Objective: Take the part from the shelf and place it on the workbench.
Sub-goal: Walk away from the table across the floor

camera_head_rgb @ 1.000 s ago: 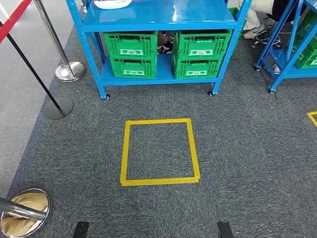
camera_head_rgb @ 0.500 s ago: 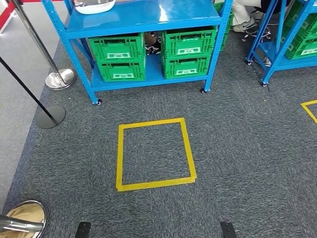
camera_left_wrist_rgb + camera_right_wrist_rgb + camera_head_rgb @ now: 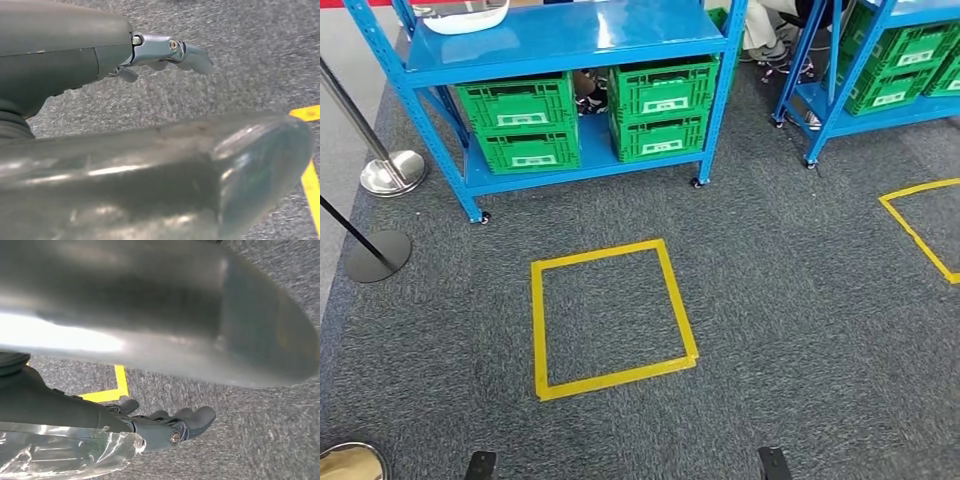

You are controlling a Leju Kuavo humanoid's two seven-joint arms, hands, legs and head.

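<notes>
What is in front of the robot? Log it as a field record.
shelf: blue shelf, ahead, on casters
upper level: white object at its left end
lower level: two stacks of green crates
floor: yellow tape square on grey carpet, before the shelf
left hand: fingers extended, holds nothing
right hand: holds nothing

Two blue shelves, at least seven green crates, two yellow floor squares.
</notes>
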